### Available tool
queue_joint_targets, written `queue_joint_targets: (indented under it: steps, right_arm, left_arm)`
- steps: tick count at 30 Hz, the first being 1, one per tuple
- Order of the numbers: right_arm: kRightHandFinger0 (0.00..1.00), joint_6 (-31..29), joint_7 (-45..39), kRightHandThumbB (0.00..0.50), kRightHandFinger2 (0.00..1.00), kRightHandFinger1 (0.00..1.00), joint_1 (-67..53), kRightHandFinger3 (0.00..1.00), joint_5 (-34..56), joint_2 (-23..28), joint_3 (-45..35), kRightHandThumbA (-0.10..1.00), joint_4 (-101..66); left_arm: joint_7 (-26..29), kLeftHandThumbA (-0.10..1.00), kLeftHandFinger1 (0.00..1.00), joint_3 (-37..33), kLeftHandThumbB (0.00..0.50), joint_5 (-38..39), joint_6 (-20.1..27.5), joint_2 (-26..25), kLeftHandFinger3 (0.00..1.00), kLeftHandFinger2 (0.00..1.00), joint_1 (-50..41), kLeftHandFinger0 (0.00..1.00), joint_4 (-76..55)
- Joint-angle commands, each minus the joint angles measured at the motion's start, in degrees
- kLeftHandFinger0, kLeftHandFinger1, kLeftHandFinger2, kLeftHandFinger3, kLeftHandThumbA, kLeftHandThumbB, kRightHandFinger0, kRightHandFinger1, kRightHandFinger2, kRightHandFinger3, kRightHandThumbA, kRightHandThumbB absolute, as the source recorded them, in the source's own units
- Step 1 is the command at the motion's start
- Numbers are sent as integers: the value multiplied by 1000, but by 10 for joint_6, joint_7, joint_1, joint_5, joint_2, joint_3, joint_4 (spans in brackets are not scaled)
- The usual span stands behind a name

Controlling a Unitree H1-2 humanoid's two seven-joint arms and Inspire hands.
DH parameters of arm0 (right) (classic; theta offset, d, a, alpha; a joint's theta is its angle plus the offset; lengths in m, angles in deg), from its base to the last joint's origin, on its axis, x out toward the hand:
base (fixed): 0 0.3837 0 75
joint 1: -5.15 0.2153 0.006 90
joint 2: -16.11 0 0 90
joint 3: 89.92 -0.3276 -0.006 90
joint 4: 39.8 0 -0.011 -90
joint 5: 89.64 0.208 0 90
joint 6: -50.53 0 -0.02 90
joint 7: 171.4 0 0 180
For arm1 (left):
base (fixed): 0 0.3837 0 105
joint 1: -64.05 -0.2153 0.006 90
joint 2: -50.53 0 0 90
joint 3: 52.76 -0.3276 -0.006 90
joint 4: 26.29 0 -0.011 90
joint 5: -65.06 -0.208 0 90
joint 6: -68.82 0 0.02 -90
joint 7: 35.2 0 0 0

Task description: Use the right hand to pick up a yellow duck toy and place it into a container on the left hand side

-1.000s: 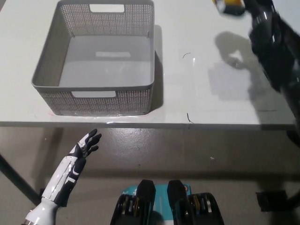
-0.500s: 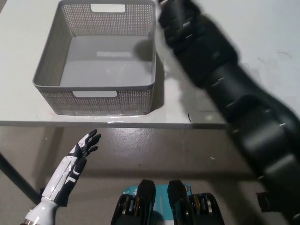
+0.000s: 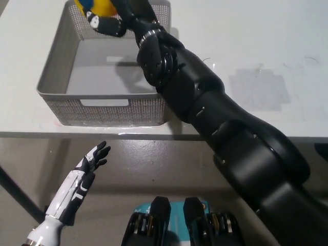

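Your right hand was opening around the yellow duck toy, fingers at its lower side, with the toy's yellow body showing above them at the top edge of the head view. The hand and toy sat above the far part of the grey basket, inside the outline of its rim, not resting on the floor of it as far as the view allowed you to judge. The black right arm reached diagonally from lower right across the near right corner of the basket.

Progress, as a judgement: pick-up was done, carry to the left-side container was essentially done, and what remained was to finish opening the hand, let the toy drop and withdraw. The basket floor was bare, so nothing had been deposited yet.

The left hand was held in the air in front of the table edge at lower left, holding nothing, fingers spread apart and extended.

The basket stood on the white table near its front edge, with cut-out handles on its near and far walls.

Labels and writing: none could be read. No brand or text was visible on the toy, basket or arm; the dark patches on the toy were too partial to identify.
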Motion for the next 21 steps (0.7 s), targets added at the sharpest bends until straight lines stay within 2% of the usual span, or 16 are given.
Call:
queue_joint_targets:
  steps: [1,4,6,7,10,13,16,17,18,20,21]
  right_arm:
    - [1000,29,-66,458,1000,1000,39,1000,5,14,8,729,-1]
    - [1000,24,-81,480,1000,1000,35,1000,10,19,7,942,-4]
    - [1000,23,-86,481,1000,1000,35,1000,9,21,9,1000,-6]
    - [1000,23,-87,469,1000,1000,35,1000,7,22,11,1000,-8]
    - [1000,19,-93,485,1000,1000,33,1000,6,28,14,1000,-12]
    - [1000,14,-94,474,1000,1000,30,1000,8,33,13,1000,-16]
    - [1000,-27,-62,434,1000,1000,25,1000,20,48,-2,1000,-34]
    - [1000,-33,-57,439,1000,1000,25,1000,25,52,-8,1000,-40]
    - [1000,-46,-48,414,1000,1000,25,1000,30,58,-16,1000,-49]
    - [1000,-70,-46,421,1000,1000,21,1000,54,74,-44,1000,-84]
    - [1000,-76,-51,460,1000,1000,10,1000,71,94,-67,1000,-142]
  left_arm:
    - [-5,1000,1000,4,184,1,10,-11,1000,1000,11,1000,-16]
    - [-5,1000,1000,4,202,2,6,-11,1000,1000,13,1000,-17]
    - [-6,1000,1000,4,196,3,9,-11,1000,1000,14,1000,-15]
    - [-6,1000,1000,3,202,1,8,-12,1000,1000,14,1000,-15]
    - [-7,1000,1000,2,194,0,7,-11,1000,1000,14,1000,-17]
    - [-8,1000,1000,0,190,0,5,-11,1000,1000,13,1000,-18]
    - [-9,1000,1000,0,199,-1,2,-11,1000,1000,14,1000,-20]
    - [-9,1000,1000,0,202,-2,2,-11,1000,1000,15,1000,-19]
    - [-9,1000,1000,1,204,-3,3,-11,1000,1000,16,1000,-18]
    - [-11,1000,1000,2,203,-2,2,-12,1000,1000,19,1000,-17]
    - [-13,1000,1000,3,220,2,-2,-13,1000,1000,20,1000,-18]
